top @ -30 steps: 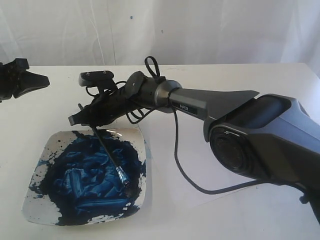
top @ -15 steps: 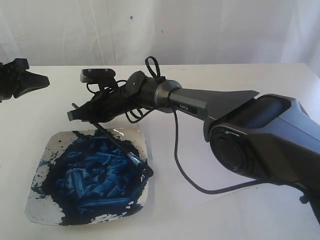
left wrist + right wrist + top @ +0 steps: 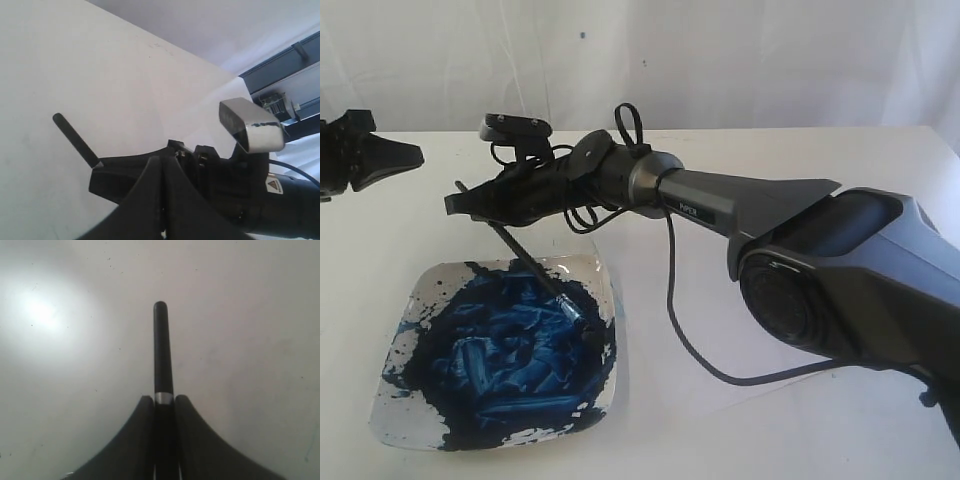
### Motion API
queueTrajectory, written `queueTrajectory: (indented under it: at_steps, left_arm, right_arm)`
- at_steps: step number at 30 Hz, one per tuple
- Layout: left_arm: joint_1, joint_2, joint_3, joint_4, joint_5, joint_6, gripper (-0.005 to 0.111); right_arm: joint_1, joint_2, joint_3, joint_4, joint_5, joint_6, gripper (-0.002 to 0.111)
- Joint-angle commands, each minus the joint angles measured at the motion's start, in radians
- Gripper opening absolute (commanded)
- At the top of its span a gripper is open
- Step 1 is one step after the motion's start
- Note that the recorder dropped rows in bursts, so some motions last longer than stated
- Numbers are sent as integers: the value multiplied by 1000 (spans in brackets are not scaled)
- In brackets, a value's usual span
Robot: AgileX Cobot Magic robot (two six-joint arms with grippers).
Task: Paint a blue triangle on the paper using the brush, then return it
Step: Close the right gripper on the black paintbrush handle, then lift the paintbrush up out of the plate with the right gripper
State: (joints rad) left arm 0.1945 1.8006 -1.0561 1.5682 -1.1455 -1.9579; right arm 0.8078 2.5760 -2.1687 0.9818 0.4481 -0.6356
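My right gripper (image 3: 460, 203) reaches across to the left and is shut on the brush (image 3: 542, 277), gripping its black handle. The brush slants down to a dark, paint-laden tip over the right part of the square white plate (image 3: 424, 293), which is smeared with blue paint. In the right wrist view the handle (image 3: 161, 347) sticks out past the shut gripper (image 3: 164, 401). The paper (image 3: 642, 345) lies right of the plate, partly under the arm. No blue triangle shows on its visible part. My left gripper (image 3: 413, 155) hovers shut and empty at the far left (image 3: 162, 164).
A black cable (image 3: 692, 358) hangs from the right arm and loops over the paper. The right arm's bulky base (image 3: 840, 290) fills the right foreground. A white backdrop stands behind the table. The left wrist view shows the right arm's camera housing (image 3: 250, 125).
My right gripper has risen and shifted slightly left. The brush tip has moved from the plate's lower right part out to its right edge and slightly back.
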Motion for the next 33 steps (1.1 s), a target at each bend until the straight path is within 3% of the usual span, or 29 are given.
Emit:
queueTrajectory:
  at_steps: [1,8,13,18,24,30,33]
  left_arm:
    - [3,-7,-5,-29,-50,3,0]
    - [96,-10,-5,-141,-76,-2,0]
    - [181,-14,-5,-148,-76,-5,0]
    - [181,-14,-5,-132,-76,-5,0]
    - [181,-14,-5,-122,-76,1,0]
    - [179,-14,-5,-118,-76,1,0]
    - [132,-14,-5,-118,-76,2,0]
  right_arm:
    - [-21,-21,-5,18,-4,-4,3]
    - [-69,-49,-5,130,65,-86,0]
    - [-107,-56,-5,426,178,-327,0]
    - [-146,-56,-5,745,431,-606,0]
    - [-224,-61,-5,763,751,-707,0]
    - [-285,-63,-5,763,773,-732,0]
    - [-296,-74,-5,763,773,-770,0]
